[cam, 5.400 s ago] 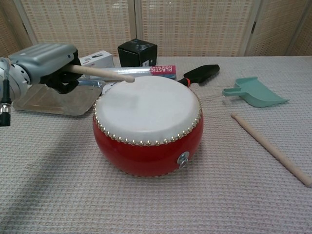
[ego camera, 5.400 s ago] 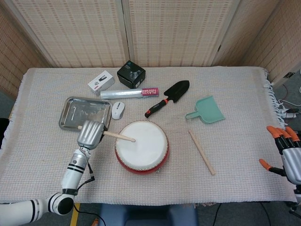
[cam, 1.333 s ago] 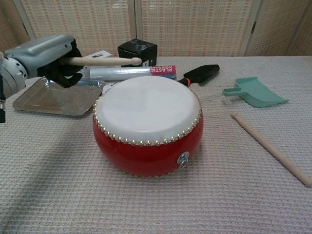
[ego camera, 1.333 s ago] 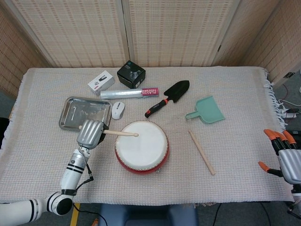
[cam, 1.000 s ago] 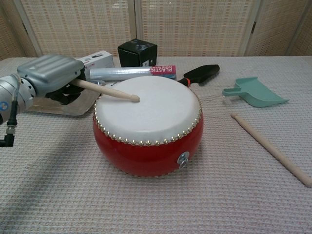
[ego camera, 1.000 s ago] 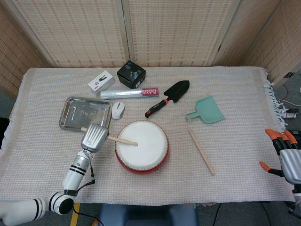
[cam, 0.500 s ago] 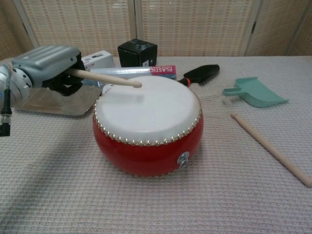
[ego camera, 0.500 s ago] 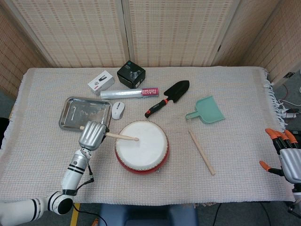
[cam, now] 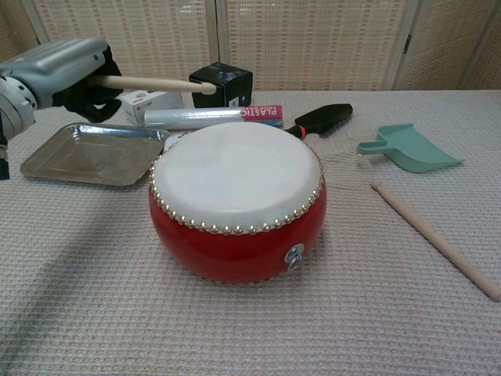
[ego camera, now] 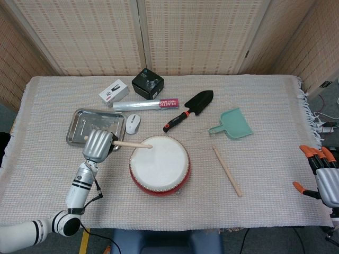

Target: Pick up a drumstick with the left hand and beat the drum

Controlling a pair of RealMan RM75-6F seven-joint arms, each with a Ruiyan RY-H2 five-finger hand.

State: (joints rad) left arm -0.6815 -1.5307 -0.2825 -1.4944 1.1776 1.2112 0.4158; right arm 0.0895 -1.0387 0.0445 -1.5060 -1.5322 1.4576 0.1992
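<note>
A red drum with a white skin sits in the middle of the woven cloth. My left hand grips a wooden drumstick left of the drum. The stick is raised well above the skin, its tip a little left of and behind the drum's centre. A second drumstick lies on the cloth right of the drum. My right hand hangs off the table's right edge, fingers apart and holding nothing.
A metal tray lies behind my left hand. A white mouse, foil roll, black box, white box, black trowel and teal dustpan lie beyond the drum.
My left hand has lifted and drawn back to the left, raising the drumstick tip off the skin after a downstroke about a second ago. The right hand has stayed put.
</note>
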